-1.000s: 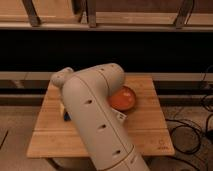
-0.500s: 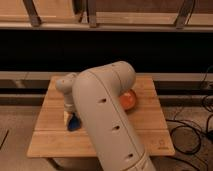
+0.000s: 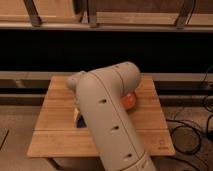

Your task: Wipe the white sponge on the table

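Note:
The table (image 3: 55, 135) is a light wooden plank top with a small dark mark (image 3: 161, 146) near its front right corner. My large pale arm (image 3: 107, 115) reaches across its middle. The gripper (image 3: 77, 119) is low over the table's left-middle, mostly hidden behind the arm; only a small pale and blue bit shows at the arm's left edge. The white sponge does not clearly show, and I cannot tell whether that pale bit is it. An orange round bowl-like thing (image 3: 129, 102) peeks out at the arm's right side.
Grey metal shelving rails (image 3: 105, 25) run across the back above a dark gap. Black cables (image 3: 192, 135) lie on the floor to the right of the table. The floor shows at the left.
My arm has swung to the right over the table and now covers more of the orange round thing. The gripper end has shifted slightly right.

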Available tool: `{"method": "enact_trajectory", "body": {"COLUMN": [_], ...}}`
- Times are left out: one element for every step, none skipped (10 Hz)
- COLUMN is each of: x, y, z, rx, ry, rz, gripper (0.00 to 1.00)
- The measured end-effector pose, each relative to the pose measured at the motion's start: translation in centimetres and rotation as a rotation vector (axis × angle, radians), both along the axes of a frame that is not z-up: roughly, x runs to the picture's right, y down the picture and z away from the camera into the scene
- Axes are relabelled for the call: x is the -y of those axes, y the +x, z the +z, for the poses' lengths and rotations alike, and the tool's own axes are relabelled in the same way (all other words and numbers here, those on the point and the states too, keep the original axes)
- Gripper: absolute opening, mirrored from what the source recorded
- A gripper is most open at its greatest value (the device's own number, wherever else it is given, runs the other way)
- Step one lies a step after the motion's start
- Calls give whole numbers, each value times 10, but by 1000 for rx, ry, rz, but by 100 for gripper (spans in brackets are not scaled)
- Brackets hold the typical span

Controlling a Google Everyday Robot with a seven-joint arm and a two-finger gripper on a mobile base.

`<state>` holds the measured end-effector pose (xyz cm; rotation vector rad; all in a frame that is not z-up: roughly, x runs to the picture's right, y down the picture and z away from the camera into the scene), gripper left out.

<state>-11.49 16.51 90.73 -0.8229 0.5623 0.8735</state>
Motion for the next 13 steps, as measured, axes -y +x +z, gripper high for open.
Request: {"method": "enact_trajectory", "body": {"x": [19, 30, 38, 45, 50, 53, 58, 60, 58, 51, 38, 27, 13], "y": [0, -5, -11, -22, -31, -38, -53, -61, -66, -67, -65, -60, -53], "z": [9, 15, 21, 27, 30, 30, 25, 16, 6, -5, -21, -31, -42], "rx": [-8, -1, 13, 40, 61, 78, 113, 141, 164, 182, 204, 207, 207], "ry": [37, 58, 72, 84, 94, 101, 113, 113, 109, 97, 75, 56, 33], "rz": [-14, -28, -43, -60, -68, -75, -81, -88, -93, -94, -82, -69, -53], "gripper": [0, 0, 0, 0, 0, 0, 0, 0, 0, 0, 0, 0, 0]}}
